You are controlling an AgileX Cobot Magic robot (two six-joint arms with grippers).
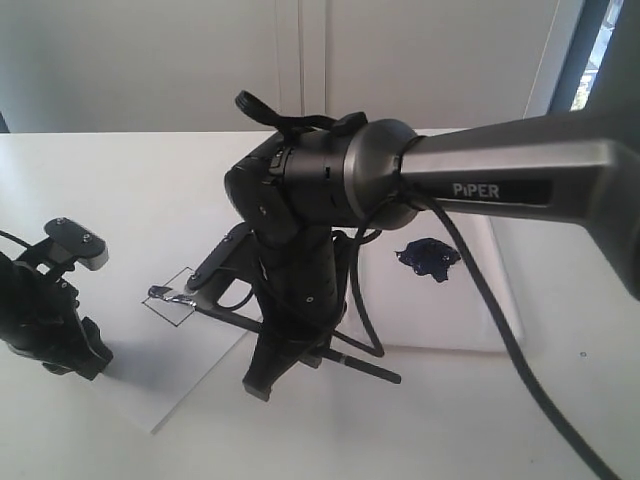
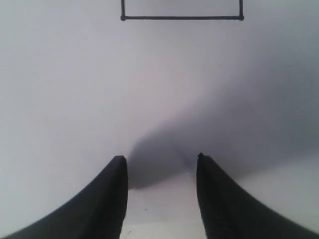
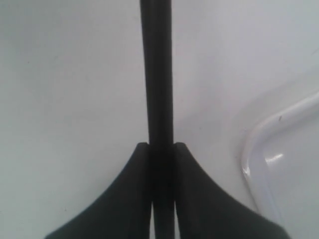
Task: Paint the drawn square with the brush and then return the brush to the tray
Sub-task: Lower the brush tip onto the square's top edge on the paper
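The brush point(image 1: 215, 310) lies slanted low over the white paper. Its silver ferrule and dark bristles sit at the left part of the drawn square point(image 1: 172, 308), a thin black rhombus outline that is white inside. My right gripper point(image 1: 300, 345) is shut on the black handle point(image 3: 156, 74), which runs straight out between the fingertips point(image 3: 161, 145). The glossy white tray point(image 1: 470, 315) lies to the right, one rounded corner point(image 3: 254, 144) close beside the right gripper. My left gripper point(image 1: 85, 350) stands open and empty point(image 2: 160, 159) at the paper's edge, with the square's near line point(image 2: 182, 18) ahead.
A dark paint blob point(image 1: 428, 258) sits in the tray. The flat paper sheet point(image 1: 170, 385) reaches toward the front left of the table. The right arm's grey link point(image 1: 500, 180) and black cable point(image 1: 510, 350) cross over the tray.
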